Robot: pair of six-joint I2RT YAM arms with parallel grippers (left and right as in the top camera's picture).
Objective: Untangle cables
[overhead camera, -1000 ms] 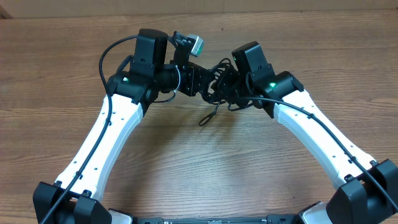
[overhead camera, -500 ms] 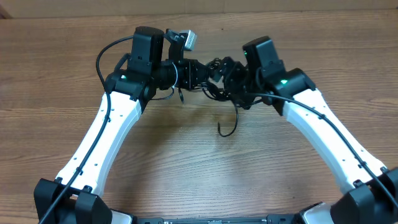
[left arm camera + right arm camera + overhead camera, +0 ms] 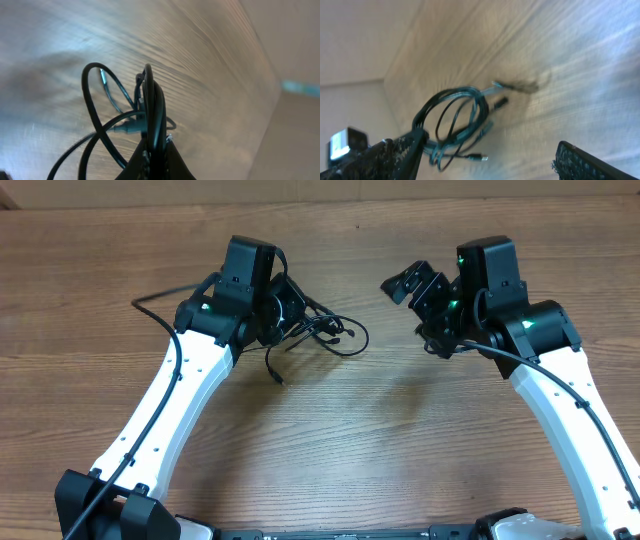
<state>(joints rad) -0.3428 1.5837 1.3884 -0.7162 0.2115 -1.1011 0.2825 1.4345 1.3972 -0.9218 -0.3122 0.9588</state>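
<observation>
Cables (image 3: 322, 332) are in one looped bundle at the left gripper (image 3: 288, 308), its fingers clamped shut on the loops, probably so the strands dangle free over the surface (image 3: 330, 450). The right gripper (image 3: 414, 286) sits well apart with fingers spread wide and holding nothing, I'd guess ready to pick a strand. The surface is brown wood grain, and behind it looks like a plain beige wall (image 3: 360, 40), but it's blurry.

The left arm (image 3: 172, 408) and right arm (image 3: 572, 415) share long white shells dotted with small dark screws, black joint blocks and a thin black wire (image 3: 176, 348) along each. Small green lights (image 3: 206, 307) glow at the wrists. The right gripper (image 3: 490, 155) has grainy black fingers (image 3: 590, 162).
</observation>
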